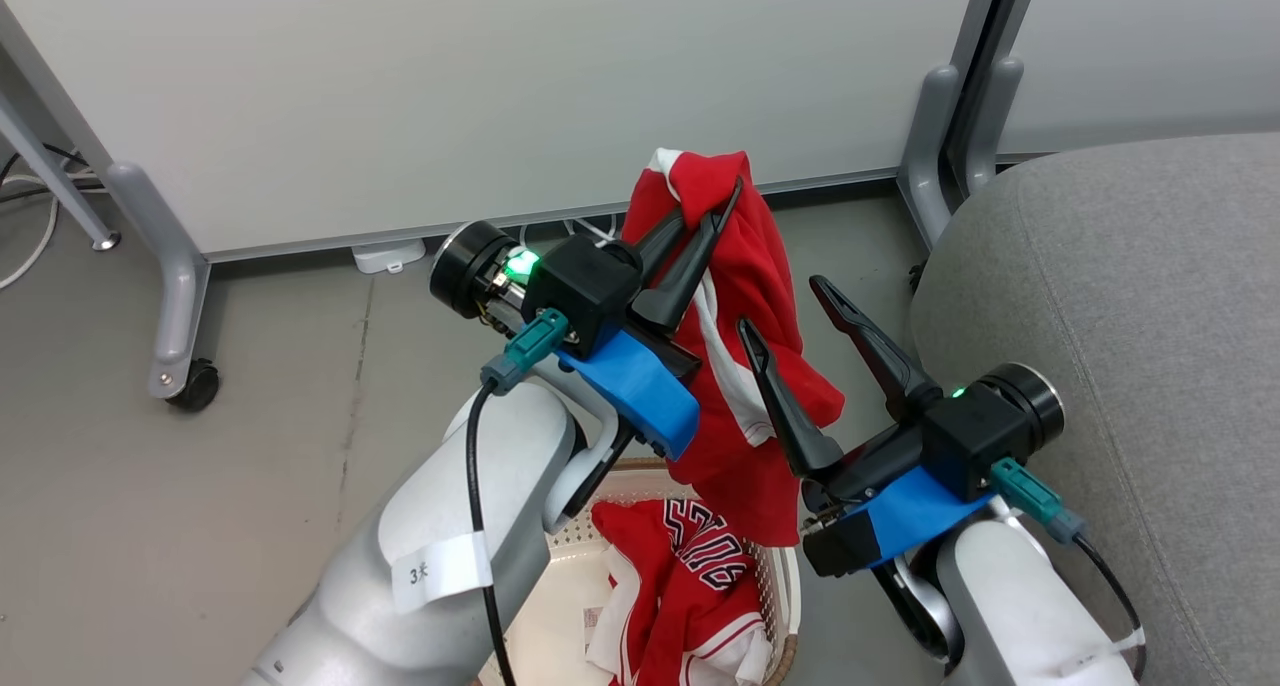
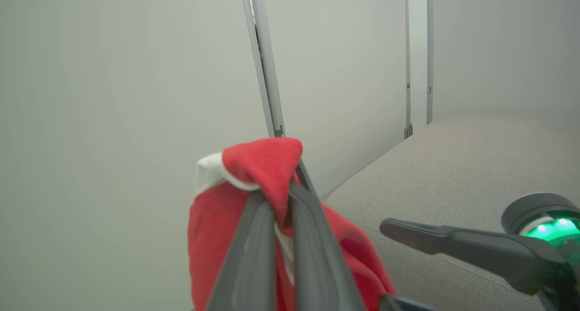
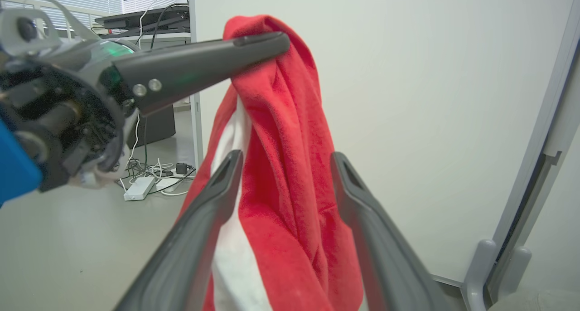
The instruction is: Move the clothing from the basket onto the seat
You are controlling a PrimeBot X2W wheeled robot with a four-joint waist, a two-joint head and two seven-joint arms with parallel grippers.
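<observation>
Left gripper (image 1: 725, 206): clamped shut on the top fold of one red garment (image 1: 760, 266), raised well above the basket (image 1: 785, 576).
Held garment: draped in a long fall from the fingertips, with its lower hem down at the basket's far rim, apart from the seat (image 1: 1130, 316).
Right gripper (image 1: 782, 306): jaws spread wide and holding nothing, with a finger on either side of the hanging cloth in its wrist view; contact could not be told.
Lettered garment (image 1: 690, 566): lay crumpled inside the basket against its right wall.
Basket: stood on the floor (image 1: 250, 486) between the two forearms, near the seat's left edge.
Seat: its rounded left edge ran just beside the right wrist, and its broad top spread away rightward.
Room to move: open floor lay to the left. The partition panel (image 1: 500, 96) stood close behind the cloth, and its post foot (image 1: 935, 166) stood at the seat's far-left corner.
</observation>
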